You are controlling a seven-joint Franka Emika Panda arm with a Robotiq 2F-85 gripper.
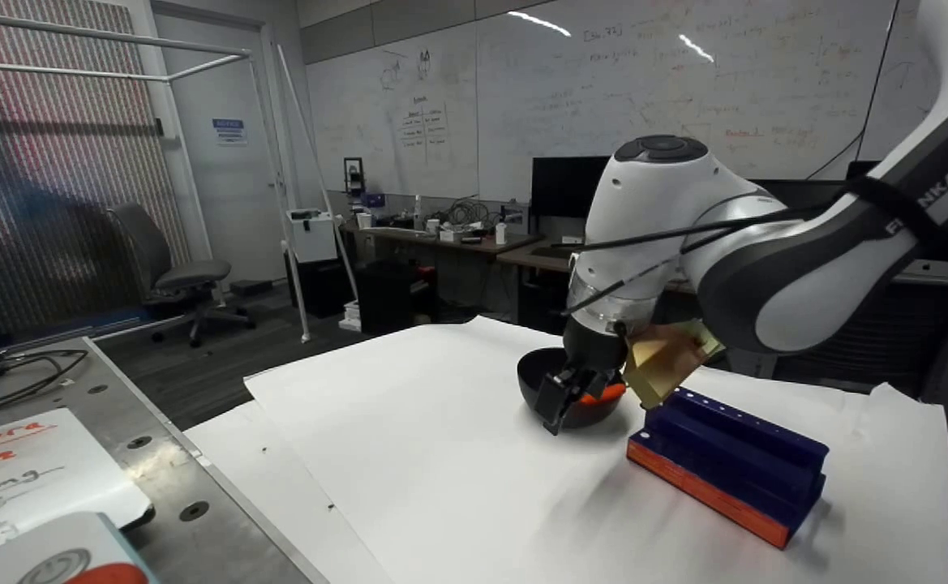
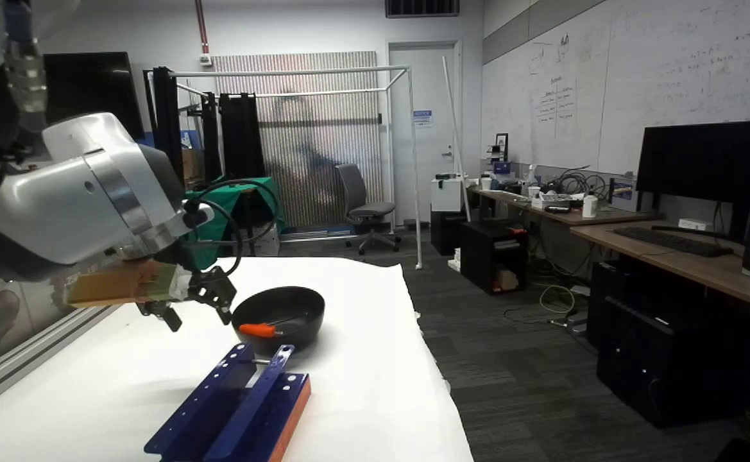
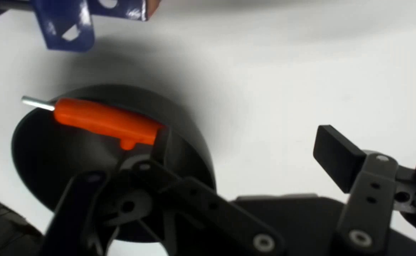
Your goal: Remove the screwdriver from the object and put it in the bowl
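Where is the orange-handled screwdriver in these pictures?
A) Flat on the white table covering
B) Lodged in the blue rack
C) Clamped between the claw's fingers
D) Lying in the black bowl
D: the wrist view shows the orange-handled screwdriver lying in the black bowl, close along the rim, while the claw stands wide open.

A screwdriver (image 2: 257,330) with a smooth, plastic-looking handle (image 3: 103,118) and shiny metal stub (image 3: 38,103) contrasts with a matt bowl (image 3: 179,121), glossy block (image 3: 63,23) and paper-covered counter (image 1: 409,454).
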